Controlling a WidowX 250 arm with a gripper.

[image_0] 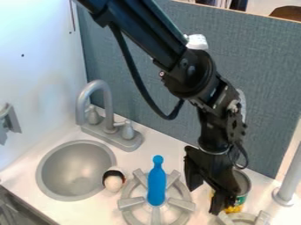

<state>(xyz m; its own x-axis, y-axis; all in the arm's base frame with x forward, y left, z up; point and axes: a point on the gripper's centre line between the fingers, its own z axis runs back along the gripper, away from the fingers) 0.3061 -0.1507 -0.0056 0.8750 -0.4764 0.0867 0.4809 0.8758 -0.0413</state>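
Blue-gray paneling backs a white toy kitchen counter, where a black robot arm hangs from the top edge, its gripper low at the right. The gripper's fingers stand apart, beside and partly in front of a metal can with a yellow and green label. The can sits upright on the counter at the right, near the front burner, its round top partly in view; what it holds, and whether the fingers touch it, cannot be told. To the left, a blue bottle-shaped object is at the middle of a gray burner, standing upright. At far left, a round gray sink basin is set into the counter beneath a gray faucet. A small rounded object in white, black and red is at the basin's right rim.
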